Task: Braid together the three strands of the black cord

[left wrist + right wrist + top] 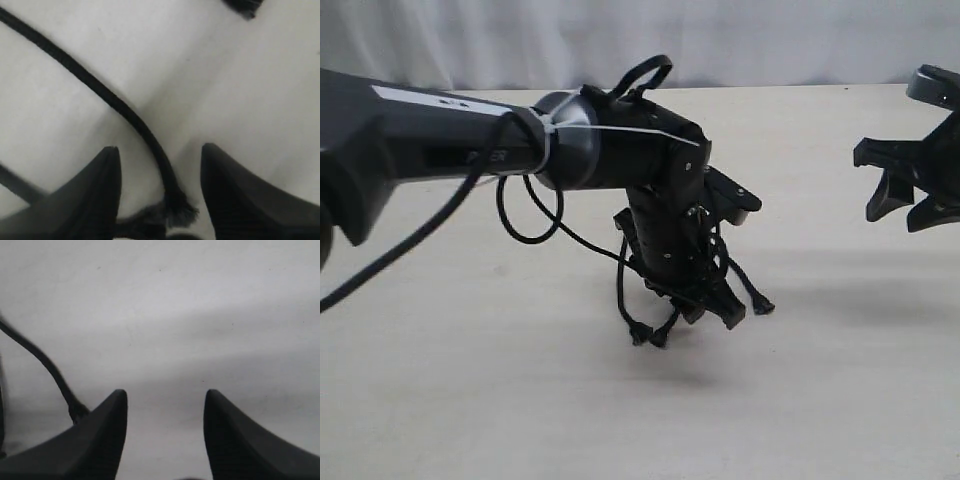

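Straddling strand (125,114) tip, left jaws parted; right jaws parted, well apart, open table (820,400) between.

Crowded middle, open near edge
The left arm (440,140) spans from the left edge to the middle, with the left gripper (715,310) low among the three strands (640,330) and a looped cable (525,228). The table (820,410) lies bare along the near edge and toward the right gripper (900,205).

Exterior cam sits low, looking across the table (840,400), with the left arm (420,140) close-up at frame left. Both wrist cams stare down past their fingers (95,200), hugging that same tabletop.
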Controlling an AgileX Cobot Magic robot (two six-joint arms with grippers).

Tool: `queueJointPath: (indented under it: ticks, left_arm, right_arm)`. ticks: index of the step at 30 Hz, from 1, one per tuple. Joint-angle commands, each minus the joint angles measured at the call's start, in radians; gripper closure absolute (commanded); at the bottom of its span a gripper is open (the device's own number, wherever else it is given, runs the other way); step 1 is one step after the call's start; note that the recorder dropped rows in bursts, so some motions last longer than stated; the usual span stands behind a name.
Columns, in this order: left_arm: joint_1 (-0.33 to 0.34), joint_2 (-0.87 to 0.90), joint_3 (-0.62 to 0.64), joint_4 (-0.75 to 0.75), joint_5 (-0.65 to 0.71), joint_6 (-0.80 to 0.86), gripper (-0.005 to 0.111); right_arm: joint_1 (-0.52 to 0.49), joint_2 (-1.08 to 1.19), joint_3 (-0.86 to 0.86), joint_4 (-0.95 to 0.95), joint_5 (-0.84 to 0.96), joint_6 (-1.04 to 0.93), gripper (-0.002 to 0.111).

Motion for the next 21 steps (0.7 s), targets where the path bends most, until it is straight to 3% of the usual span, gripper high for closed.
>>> queueJointPath:
  ticks: [1,3,4,5,6,14,21]
  left_arm:
    - [-0.004,0.058,-0.041,0.053,0.0,-0.037,0.06]
    - [-0.004,0.077,-0.041,0.062,0.012,-0.038,0.069]
    - [-0.004,0.08,-0.041,0.071,0.014,-0.043,0.079]
    - [-0.004,0.084,-0.041,0.085,0.014,-0.047,0.103]
    - [-0.004,0.082,-0.043,0.082,0.014,-0.047,0.107]
    - [0.006,-0.049,-0.117,0.036,0.086,-0.047,0.107]
    - [0.123,-0.093,-0.111,0.079,0.169,-0.086,0.107]
  right_arm:
    - [-0.006,-0.028,0.02,0.007,-0.025,-0.046,0.062]
    - [-0.006,-0.029,0.02,0.007,-0.025,-0.048,0.062]
    - [-0.006,-0.029,0.02,0.007,-0.025,-0.048,0.062]
    - [-0.006,-0.029,0.02,0.007,-0.025,-0.048,0.062]
    - [-0.006,-0.029,0.02,0.007,-0.025,-0.053,0.062]
    - [-0.001,-0.029,0.02,0.076,-0.032,-0.086,0.062]
    - [-0.001,-0.029,0.02,0.251,-0.033,-0.215,0.062]
